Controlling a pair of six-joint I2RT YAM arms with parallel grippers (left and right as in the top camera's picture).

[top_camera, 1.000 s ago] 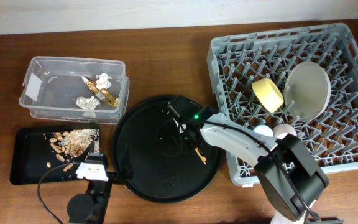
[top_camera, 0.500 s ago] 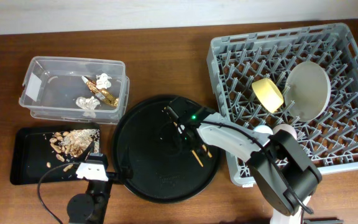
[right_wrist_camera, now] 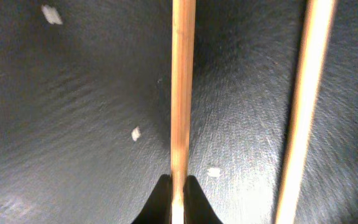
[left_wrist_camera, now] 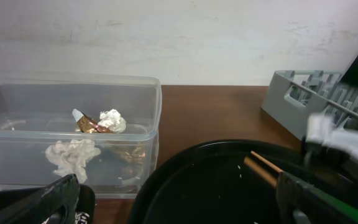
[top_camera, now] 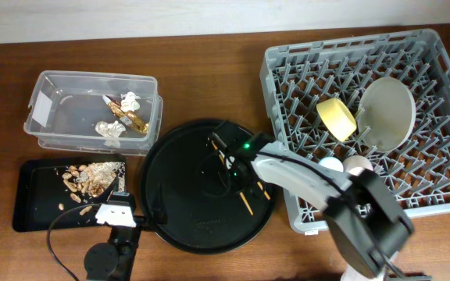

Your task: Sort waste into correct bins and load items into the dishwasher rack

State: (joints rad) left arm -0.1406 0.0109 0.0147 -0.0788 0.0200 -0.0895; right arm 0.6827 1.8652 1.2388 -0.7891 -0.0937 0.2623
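My right gripper is low over the round black tray and is shut on one wooden chopstick. The second chopstick lies beside it on the tray. Both chopsticks show in the overhead view. My left gripper is open and empty at the tray's left rim; its jaws show in the left wrist view. The grey rack holds the grey plate, the yellow bowl, a pink cup and a light-blue cup.
The clear tub at the back left holds white tissue and a gold-brown wrapper. The flat black tray at the front left holds brownish food scraps. Small white crumbs dot the round tray.
My right gripper has shifted a little over the round tray, and the chopsticks have moved slightly toward the front. My left arm has not moved.
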